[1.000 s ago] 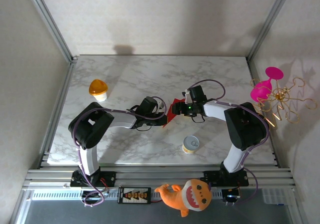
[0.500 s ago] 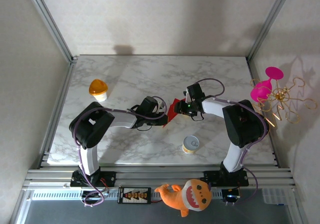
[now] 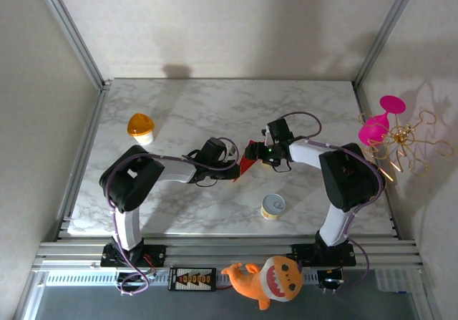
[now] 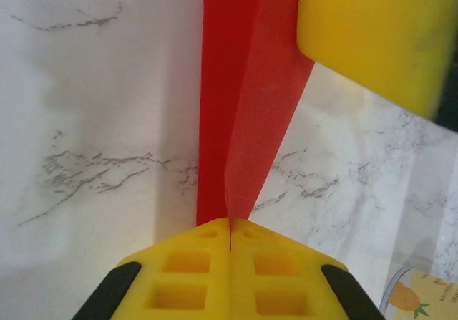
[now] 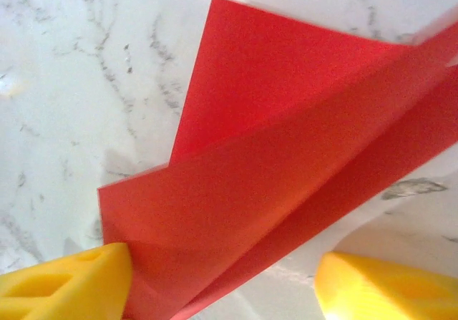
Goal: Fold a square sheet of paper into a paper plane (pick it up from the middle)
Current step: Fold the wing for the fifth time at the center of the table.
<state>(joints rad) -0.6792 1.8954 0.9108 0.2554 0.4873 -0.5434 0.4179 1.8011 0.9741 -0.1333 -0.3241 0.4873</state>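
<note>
Marble tabletop [image 3: 179, 105] is seen across the top view, and the red sheet of paper [image 3: 247, 161] is found near its centre, between both arms. Its folded edge is pinched by the fully closed left gripper [image 4: 230, 238]. The right gripper [image 5: 225, 291] is spread wide around the sheet, with one finger [image 5: 64, 284] laid against it.

Soft, even light falls from above on the marble desk [image 3: 186, 109], without glare. Faint shadows lie on the back wall and, from the pink glass [image 3: 377, 123], on the right wall. In the left wrist view the upper yellow pad [image 4: 372, 34] is blurred, and a grey shadow lies left of the folded red paper [image 4: 240, 98].
</note>
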